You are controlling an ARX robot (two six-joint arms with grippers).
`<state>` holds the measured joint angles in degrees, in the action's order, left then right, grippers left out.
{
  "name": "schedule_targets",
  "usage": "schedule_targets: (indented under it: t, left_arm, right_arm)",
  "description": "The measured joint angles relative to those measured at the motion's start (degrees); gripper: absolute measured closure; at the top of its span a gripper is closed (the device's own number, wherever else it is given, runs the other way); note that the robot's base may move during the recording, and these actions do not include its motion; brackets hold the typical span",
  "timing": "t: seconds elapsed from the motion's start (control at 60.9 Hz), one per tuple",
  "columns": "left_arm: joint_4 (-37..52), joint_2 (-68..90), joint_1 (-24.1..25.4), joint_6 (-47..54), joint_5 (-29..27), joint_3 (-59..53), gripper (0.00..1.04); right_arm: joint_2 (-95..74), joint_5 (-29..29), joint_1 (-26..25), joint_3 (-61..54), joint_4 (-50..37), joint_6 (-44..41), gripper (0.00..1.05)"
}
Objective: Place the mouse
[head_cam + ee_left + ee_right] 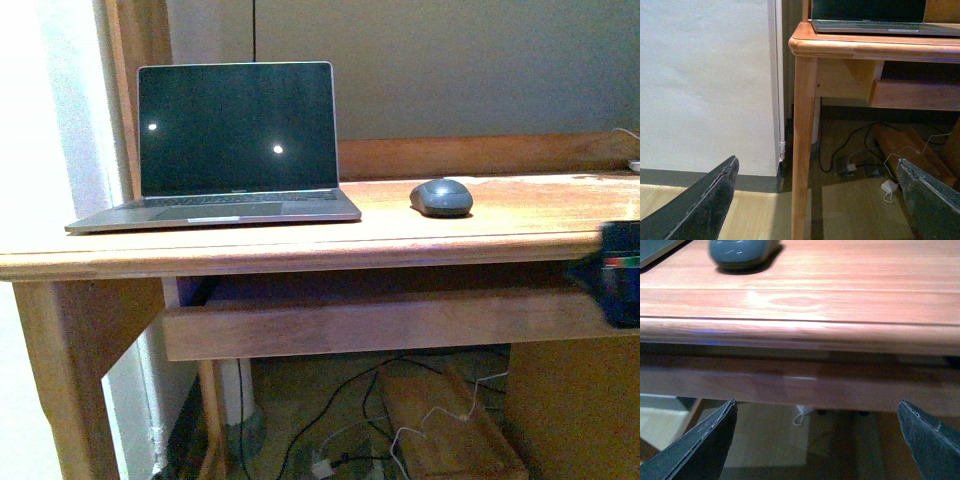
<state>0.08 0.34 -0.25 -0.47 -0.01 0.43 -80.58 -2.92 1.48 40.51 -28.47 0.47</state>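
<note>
Resting on the desk (500,225), the mouse (441,197) lies just right of the laptop (230,150) (lid open, screen dark). Left gripper (817,200) and right gripper (817,437): fingers spread wide, holding nothing.

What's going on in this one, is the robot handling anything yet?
Nothing is being held. The mouse sits on the wooden desk, to the right of the open laptop and apart from it. Both wrist views show open, empty fingers: the right hand is at the desk's front edge, looking across at the mouse, and the left hand is low by the desk's leg near the floor. Neither hand touches anything.
</note>
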Motion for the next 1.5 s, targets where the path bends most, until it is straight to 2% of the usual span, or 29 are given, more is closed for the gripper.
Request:
schedule_targets:
  t: [0.099, 0.197, 0.345, 0.526, 0.608, 0.641, 0.723, 0.789, 0.854, 1.15, 1.413, 1.495]
  left_arm:
    - [0.0, 0.0, 0.0, 0.0, 0.0, 0.0, 0.08]
    - [0.0, -0.02, 0.0, 0.0, 0.0, 0.0, 0.08]
    - [0.0, -0.02, 0.0, 0.0, 0.0, 0.0, 0.08]
    - [0.0, 0.0, 0.0, 0.0, 0.02, 0.0, 0.08]
    - [0.0, 0.0, 0.0, 0.0, 0.0, 0.0, 0.08]
    - [0.0, 0.0, 0.0, 0.0, 0.0, 0.0, 0.08]
    - [0.0, -0.04, 0.0, 0.02, 0.02, 0.0, 0.08]
    - [0.0, -0.04, 0.0, 0.02, -0.02, 0.0, 0.08]
    - [0.0, -0.04, 0.0, 0.02, 0.0, 0.0, 0.08]
    - [0.0, -0.04, 0.0, 0.02, 0.0, 0.0, 0.08]
    - [0.0, -0.04, 0.0, 0.02, 0.0, 0.0, 0.08]
    - [0.0, -0.04, 0.0, 0.02, -0.02, 0.0, 0.08]
  right_arm:
    - [10.4, 0.17, -4.07, -8.22, 4.13, 3.74, 0.07]
    - [20.26, -0.46, -5.64, -15.91, 7.65, 7.17, 0.07]
    - [38.27, 1.11, -3.85, -26.29, 15.04, 12.04, 0.07]
    - [51.89, 5.66, -0.42, -34.84, 17.03, 16.9, 0.07]
    - [54.18, 5.4, 0.66, -37.09, 17.49, 17.27, 0.08]
    - [55.21, 3.34, -0.22, -39.65, 12.04, 13.88, 0.15]
    - [57.48, 3.17, -1.22, -39.63, 6.4, 7.26, 0.28]
    - [59.36, 2.93, -1.31, -39.65, 7.17, 4.13, 0.38]
    - [61.29, 2.82, -1.36, -39.65, 8.81, 1.95, 0.52]
    - [66.73, 2.89, -1.38, -39.65, 14.53, 0.07, 1.02]
    - [70.77, 2.89, -1.38, -39.65, 18.62, -0.15, 1.02]
    - [77.33, 2.91, -1.38, -39.65, 27.21, -0.17, 1.02]
